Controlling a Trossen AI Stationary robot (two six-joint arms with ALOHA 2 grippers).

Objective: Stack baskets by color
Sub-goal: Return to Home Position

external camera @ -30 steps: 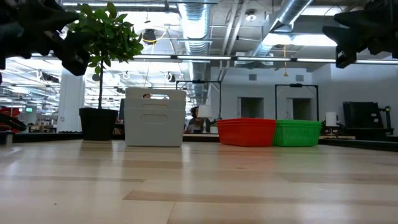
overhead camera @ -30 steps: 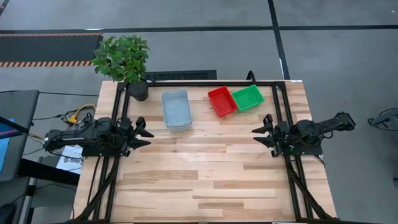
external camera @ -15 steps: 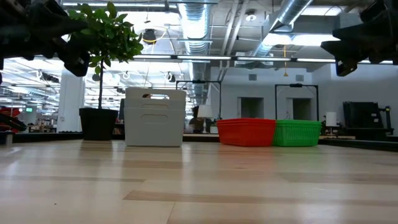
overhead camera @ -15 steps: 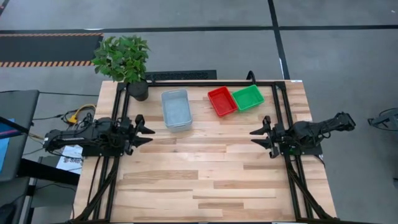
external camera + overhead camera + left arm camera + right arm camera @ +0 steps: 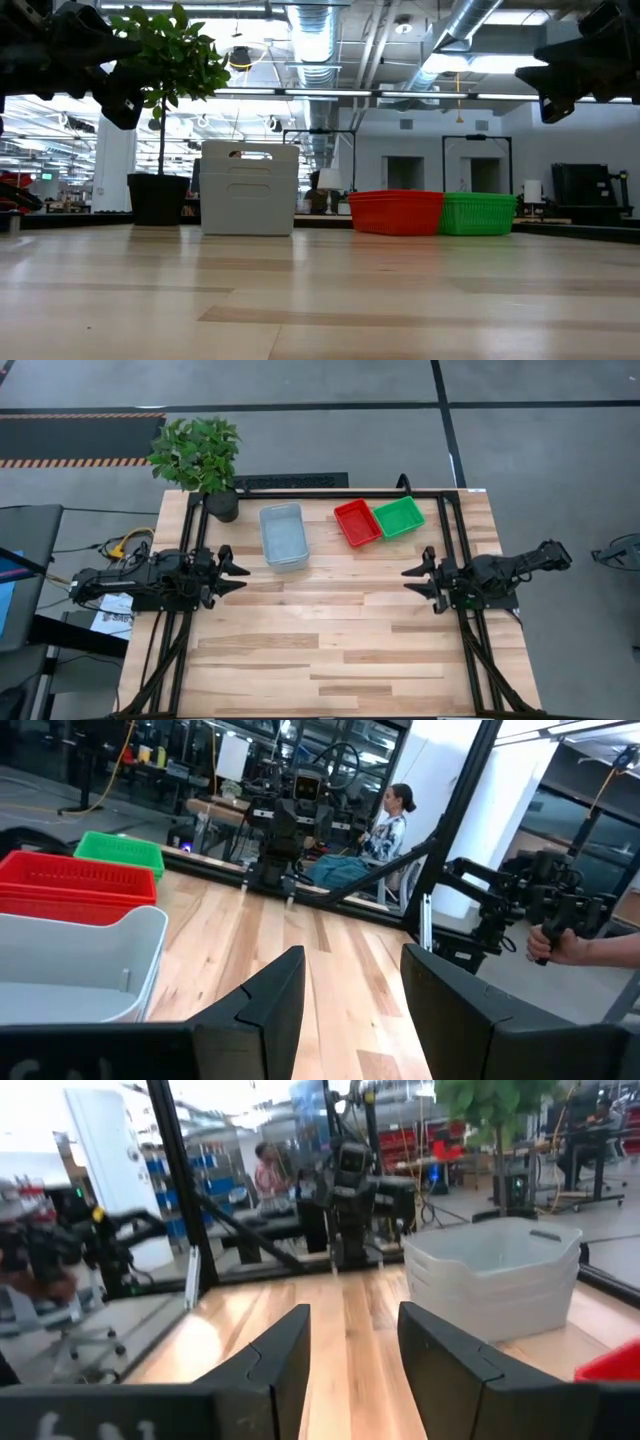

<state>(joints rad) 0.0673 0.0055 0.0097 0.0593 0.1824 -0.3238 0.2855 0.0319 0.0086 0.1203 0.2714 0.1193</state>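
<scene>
Toward the rear of the worktop (image 5: 320,650) sits the grey stack (image 5: 283,536), pale baskets nested one in another, and everything else is best placed from it. The red stack (image 5: 357,523) lies to its right with a strip of bare wood between them. The green stack (image 5: 399,517) lies further right again, just beside the red one, side to side (both are turned a little askew, while the grey stack sits nearly square to the worktop's edge). A potted plant (image 5: 197,452) stands on the grey stack's other side, at the rear left corner. The left claw (image 5: 240,579) hangs above the wood forward and left of the grey stack's near left corner, near it but apart, pointing across the worktop. Its two fingers are spread with a plain gap between them and hold nothing. The right claw (image 5: 408,580) hangs well to the right of the grey stack and forward of it, facing the left claw across the bare middle. It is forward of the green stack and clear of it, and its fingers are likewise parted and empty. In the left wrist view a person (image 5: 385,820) sits in the room beyond the worktop.
</scene>
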